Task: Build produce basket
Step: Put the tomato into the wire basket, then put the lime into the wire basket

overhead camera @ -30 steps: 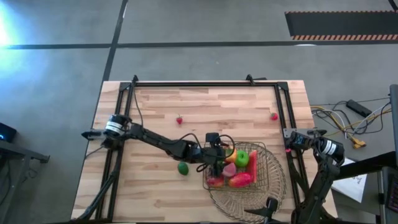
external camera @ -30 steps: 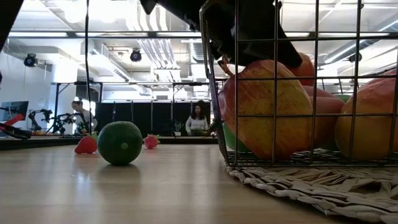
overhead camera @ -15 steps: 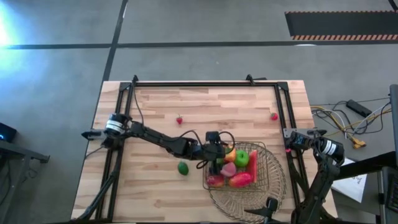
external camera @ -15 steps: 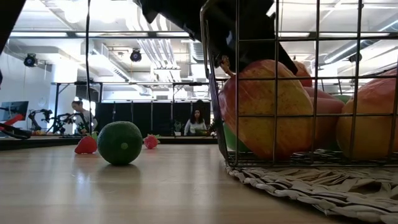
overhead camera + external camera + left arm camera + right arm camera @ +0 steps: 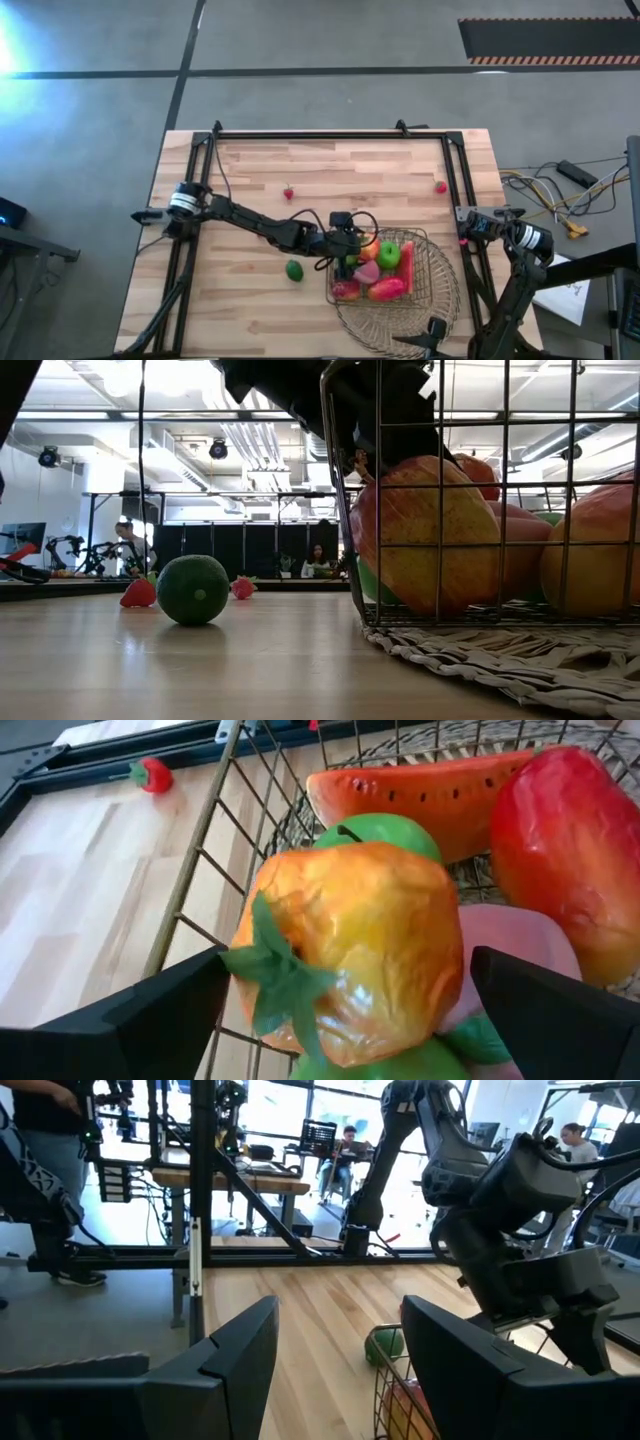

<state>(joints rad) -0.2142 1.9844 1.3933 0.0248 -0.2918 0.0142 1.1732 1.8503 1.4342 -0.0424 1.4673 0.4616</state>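
You have the light wooden plank table filling the middle of the high view, and at its lower right the copper-coloured open-grid wire basket, sitting on a flat round woven straw mat. The left gripper now hangs over the basket's left rim. Over the last second it has barely moved over the pile, and its fingers stand wide apart with nothing between them. Just below them the orange-yellow toy fruit with a green leafy top lies free among a red watermelon slice, a red fruit and a pink piece. I read that as a finished drop.

Still out of the basket: a round dark-green fruit left of it, a tiny red berry up-centre, and another upper right. Go for the green one next. The right gripper waits at the front edge, right of centre, fingers apart.
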